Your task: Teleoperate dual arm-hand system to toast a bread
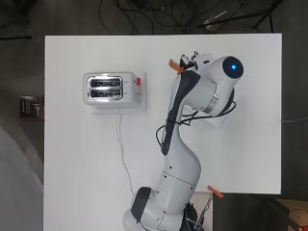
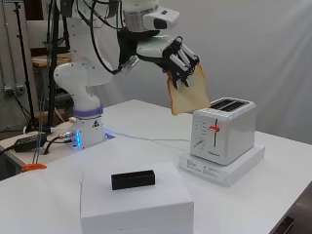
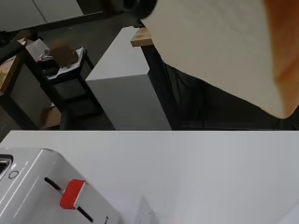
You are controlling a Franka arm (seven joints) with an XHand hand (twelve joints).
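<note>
Above the table, the robot hand (image 2: pixel 178 61) pinches the bread slice (image 2: pixel 189 95), hidden overhead, beside the toaster (image 2: pixel 224 129).

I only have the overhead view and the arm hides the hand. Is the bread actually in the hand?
Observer: Yes. In the side view the hand is curled on the top edge of the bread slice, which hangs below it.
Operator: Is it over the toaster slots?
Observer: Not yet. The slice hangs in the air on the arm's side of the toaster, its lower edge about level with the toaster's top.
Operator: Is the lever up or down?
Observer: The red lever sits near the top of its slot.
</note>
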